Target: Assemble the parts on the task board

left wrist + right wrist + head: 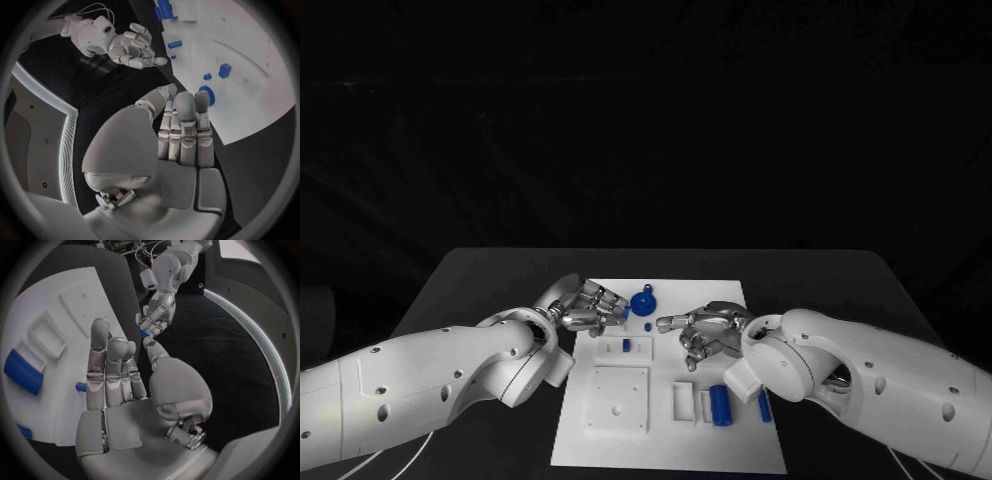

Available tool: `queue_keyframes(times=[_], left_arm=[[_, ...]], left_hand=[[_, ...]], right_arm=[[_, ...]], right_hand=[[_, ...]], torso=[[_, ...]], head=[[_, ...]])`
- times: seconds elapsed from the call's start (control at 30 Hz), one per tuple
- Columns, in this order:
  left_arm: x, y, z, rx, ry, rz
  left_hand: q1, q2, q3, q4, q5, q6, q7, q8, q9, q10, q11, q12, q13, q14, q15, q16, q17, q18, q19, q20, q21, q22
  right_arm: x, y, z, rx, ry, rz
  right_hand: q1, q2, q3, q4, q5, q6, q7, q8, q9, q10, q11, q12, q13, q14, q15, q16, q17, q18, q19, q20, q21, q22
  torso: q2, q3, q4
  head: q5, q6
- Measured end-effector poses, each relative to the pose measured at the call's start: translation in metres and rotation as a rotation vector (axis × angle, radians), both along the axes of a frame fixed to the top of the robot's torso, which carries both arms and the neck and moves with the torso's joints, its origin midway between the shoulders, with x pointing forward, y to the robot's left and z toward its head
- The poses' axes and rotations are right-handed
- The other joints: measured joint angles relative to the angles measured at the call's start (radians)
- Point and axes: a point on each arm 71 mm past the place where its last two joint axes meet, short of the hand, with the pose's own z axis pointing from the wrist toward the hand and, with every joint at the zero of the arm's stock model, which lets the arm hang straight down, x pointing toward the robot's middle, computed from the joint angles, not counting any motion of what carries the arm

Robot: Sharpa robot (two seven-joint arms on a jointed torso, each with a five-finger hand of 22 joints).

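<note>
— How do our arms sit right now?

— Both reach in low over the black tabletop [488, 275] and meet above the middle of the task board [678, 440]. Our left hand [589, 307] hangs over the board's left edge, near its far end. Our right hand [708, 334] hovers over the board's right half, a little nearer to us.

— Are we holding anything?

— Yes, a small blue piece at our left hand's fingertips. In the left wrist view our left hand [181, 132] has its fingers straight and side by side, thumb off to one side, palm bare. In the right wrist view our right hand [122, 385] looks the same: fingers extended and close together, thumb apart, but nothing between them.

— And the parts?

— All on the board but the one in our left hand. A round blue knob [643, 301] stands near the far end, just beside our left hand's fingertips. A small blue peg [626, 345] sits in a white block between the hands. A blue cylinder [720, 404] lies in a holder on the near right, with a slimmer blue rod [764, 405] just beside it, next to our right forearm.
</note>
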Motion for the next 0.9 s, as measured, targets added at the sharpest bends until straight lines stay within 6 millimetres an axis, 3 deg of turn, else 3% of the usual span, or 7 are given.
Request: queue_keyframes(times=[0.17, 0.33, 0.43, 0.5, 0.73, 0.9], left_arm=[[-0.001, -0.003, 0.001, -0.006, 0.000, -0.009], [-0.004, -0.006, 0.002, -0.013, -0.001, -0.021], [-0.005, -0.009, 0.002, -0.017, -0.001, -0.030], [-0.006, -0.011, 0.003, -0.019, -0.002, -0.036], [-0.010, -0.016, 0.004, -0.027, -0.002, -0.054], [-0.011, -0.019, 0.005, -0.031, -0.002, -0.064]], left_hand=[[-0.001, 0.001, 0.003, -0.003, 0.000, 0.000, 0.000, 0.000, 0.000, 0.000, 0.000, 0.000, 0.000, 0.000, 0.000, 0.000, 0.000, 0.000, 0.000, 0.000, 0.004, 0.000], [-0.004, 0.004, 0.001, -0.007, 0.000, -0.001, -0.001, -0.003, -0.001, 0.000, 0.000, 0.000, 0.000, 0.000, 0.000, 0.000, 0.000, 0.000, 0.000, 0.000, 0.008, 0.000], [-0.004, 0.004, 0.007, -0.012, 0.000, -0.001, -0.001, -0.003, -0.001, 0.000, 0.000, 0.000, 0.000, 0.000, 0.000, 0.000, 0.001, 0.000, -0.006, 0.002, 0.015, 0.000], [-0.004, 0.004, 0.007, -0.012, 0.000, -0.001, -0.001, -0.003, -0.001, 0.000, 0.000, 0.000, 0.000, 0.000, 0.000, 0.000, 0.001, 0.001, -0.007, 0.000, 0.016, 0.000], [-0.004, 0.004, 0.004, -0.015, 0.000, -0.001, -0.001, -0.003, -0.001, 0.000, 0.000, 0.000, 0.000, 0.000, 0.000, 0.000, 0.001, 0.013, -0.007, 0.000, 0.016, 0.000], [-0.004, 0.004, 0.004, -0.015, 0.000, -0.001, -0.001, -0.003, -0.001, 0.000, 0.000, 0.000, 0.000, 0.000, 0.000, 0.000, 0.001, 0.015, -0.007, 0.000, 0.016, 0.000]], right_arm=[[0.001, 0.005, -0.004, 0.028, 0.056, -0.032], [0.001, 0.011, -0.007, 0.055, 0.100, -0.049], [0.001, 0.014, -0.008, 0.071, 0.121, -0.056], [0.002, 0.015, -0.009, 0.080, 0.131, -0.061], [0.002, 0.019, -0.010, 0.112, 0.153, -0.066], [0.002, 0.024, -0.010, 0.132, 0.162, -0.059]], right_hand=[[-0.005, 0.021, -0.112, 0.059, -0.037, 0.000, 0.000, 0.000, 0.000, 0.003, 0.003, 0.000, 0.016, -0.004, 0.004, 0.020, 0.001, 0.000, 0.000, 0.000, 0.005, 0.026], [-0.007, 0.050, -0.255, 0.126, -0.038, -0.008, 0.002, 0.000, 0.001, 0.007, 0.007, 0.000, 0.028, -0.010, 0.005, 0.031, 0.001, 0.000, 0.000, 0.000, 0.005, 0.054], [-0.014, 0.055, -0.274, 0.145, -0.068, -0.009, 0.000, 0.000, 0.001, 0.007, 0.007, 0.000, 0.029, -0.010, 0.005, 0.031, 0.002, 0.000, 0.000, 0.000, 0.005, 0.059], [-0.023, 0.046, -0.280, 0.158, -0.083, -0.012, 0.003, 0.000, 0.000, 0.007, 0.007, 0.000, 0.031, -0.010, 0.005, 0.031, 0.003, 0.000, 0.000, 0.000, 0.002, 0.064], [-0.056, 0.022, -0.269, 0.194, -0.107, -0.028, 0.005, 0.000, 0.000, 0.006, 0.008, 0.000, 0.037, -0.009, 0.005, 0.035, 0.006, 0.000, 0.000, 0.000, -0.006, 0.081], [-0.058, 0.021, -0.266, 0.196, -0.106, -0.036, 0.005, 0.000, 0.000, 0.003, 0.011, 0.000, 0.037, -0.013, 0.008, 0.035, 0.006, 0.000, 0.000, 0.000, -0.010, 0.086]], torso=[[0.002, 0.0003, 0.0000], [0.002, 0.0006, 0.0000], [0.003, 0.0007, 0.0005], [0.003, 0.0007, 0.0005], [0.002, 0.0006, 0.0000], [0.002, 0.0007, -0.0006]], head=[[-0.002, 0.001], [-0.004, 0.002], [-0.005, 0.002], [-0.006, 0.002], [-0.006, 0.001], [-0.006, 0.001]])
